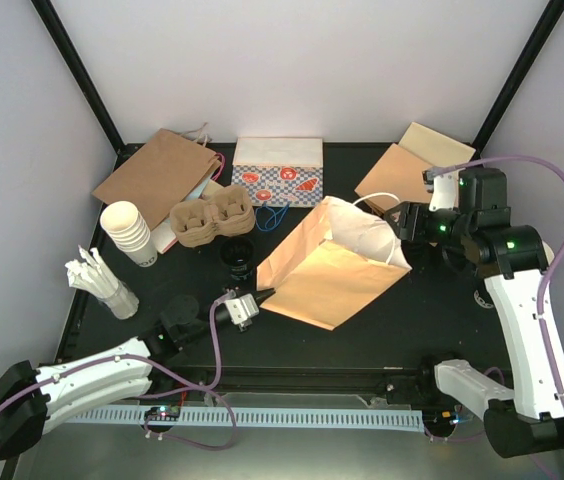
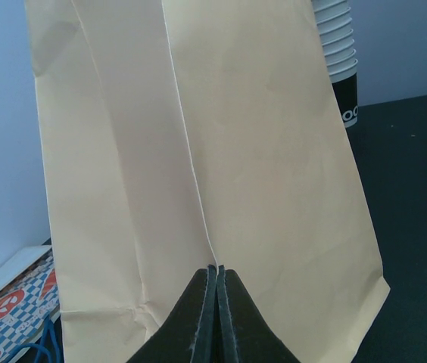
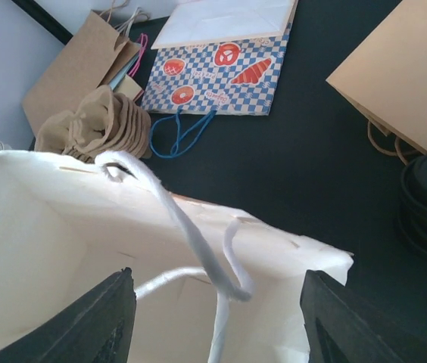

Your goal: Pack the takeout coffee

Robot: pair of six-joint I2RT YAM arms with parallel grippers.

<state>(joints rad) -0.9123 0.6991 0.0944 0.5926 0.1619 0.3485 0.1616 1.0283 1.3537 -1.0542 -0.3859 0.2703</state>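
Two claws: left gripper (image 2: 215,295) clenched shut, touching the tan paper bag (image 1: 334,272); right gripper (image 3: 217,283) spread around its white handle (image 3: 189,233).

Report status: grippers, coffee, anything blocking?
Left gripper shut, tip at the paper bag's base. Right gripper open at the bag mouth, white handle between its jaws. Coffee cup on the table, outside the bag. Handle crosses the opening.
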